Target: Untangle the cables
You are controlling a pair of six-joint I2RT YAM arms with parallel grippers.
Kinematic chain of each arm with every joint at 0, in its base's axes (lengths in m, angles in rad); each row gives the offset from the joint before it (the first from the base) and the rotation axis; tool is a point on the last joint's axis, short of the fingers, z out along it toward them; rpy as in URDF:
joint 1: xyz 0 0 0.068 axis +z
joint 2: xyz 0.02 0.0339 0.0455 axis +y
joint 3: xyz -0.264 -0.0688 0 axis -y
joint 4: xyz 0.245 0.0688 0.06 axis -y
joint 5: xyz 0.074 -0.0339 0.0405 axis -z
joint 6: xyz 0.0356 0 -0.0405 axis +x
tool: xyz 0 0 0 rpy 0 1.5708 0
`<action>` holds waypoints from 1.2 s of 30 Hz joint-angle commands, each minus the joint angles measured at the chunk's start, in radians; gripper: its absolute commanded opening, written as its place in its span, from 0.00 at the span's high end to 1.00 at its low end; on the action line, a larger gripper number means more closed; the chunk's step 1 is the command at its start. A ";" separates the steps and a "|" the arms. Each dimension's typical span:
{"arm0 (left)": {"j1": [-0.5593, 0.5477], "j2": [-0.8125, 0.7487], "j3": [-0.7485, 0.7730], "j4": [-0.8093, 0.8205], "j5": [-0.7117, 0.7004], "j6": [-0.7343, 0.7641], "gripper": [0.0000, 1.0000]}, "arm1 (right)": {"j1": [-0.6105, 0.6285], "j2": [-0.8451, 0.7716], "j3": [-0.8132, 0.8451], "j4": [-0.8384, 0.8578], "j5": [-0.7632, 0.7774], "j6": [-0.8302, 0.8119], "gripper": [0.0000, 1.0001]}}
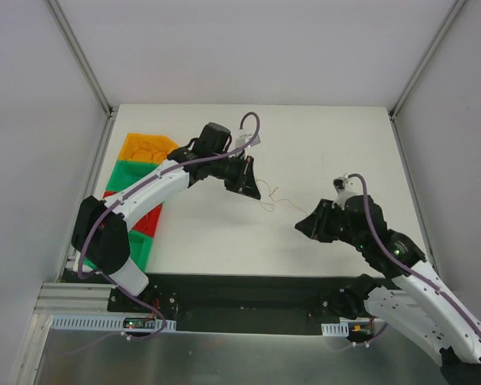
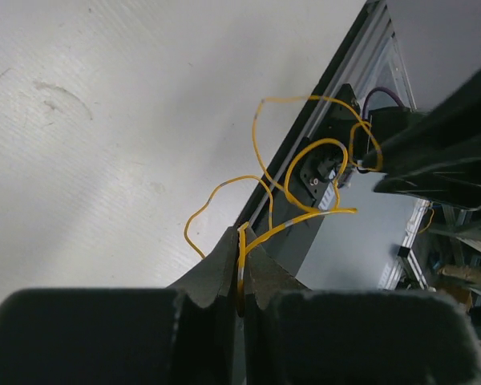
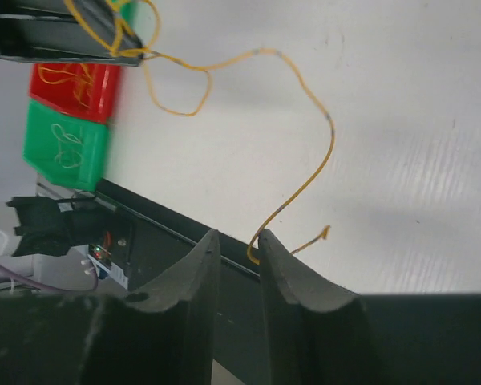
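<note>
One thin yellow-orange cable (image 1: 276, 199) with grey bands hangs in loops above the table between my two grippers. My left gripper (image 1: 250, 188) is shut on one end of it; in the left wrist view the strand (image 2: 305, 160) runs up out of the closed fingertips of the left gripper (image 2: 242, 241). My right gripper (image 1: 301, 225) stands slightly open. In the right wrist view the cable (image 3: 321, 112) hooks over the tip of one finger (image 3: 266, 241) of the right gripper (image 3: 234, 241), its short free end sticking out beside it. No blue or red strands show.
Coloured bins line the table's left edge: orange (image 1: 144, 147), green (image 1: 132, 175), red (image 1: 148, 220) and green (image 1: 136, 250). The right wrist view shows thin yellow wires lying in the red bin (image 3: 72, 88) and the green bin (image 3: 64, 144). White walls enclose the table.
</note>
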 commanded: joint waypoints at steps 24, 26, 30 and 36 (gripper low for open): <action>-0.038 -0.056 -0.011 0.053 0.066 -0.008 1.00 | -0.014 0.157 0.206 -0.325 0.558 -0.149 0.15; -0.038 -0.059 -0.013 0.053 0.062 -0.009 1.00 | -0.014 0.151 0.207 -0.379 0.592 -0.169 0.15; -0.038 -0.055 -0.010 0.053 0.074 -0.015 1.00 | -0.013 0.099 0.183 -0.216 0.384 -0.122 0.14; -0.038 -0.039 -0.014 0.051 0.065 -0.014 1.00 | -0.004 0.166 -0.027 0.379 0.042 0.301 0.23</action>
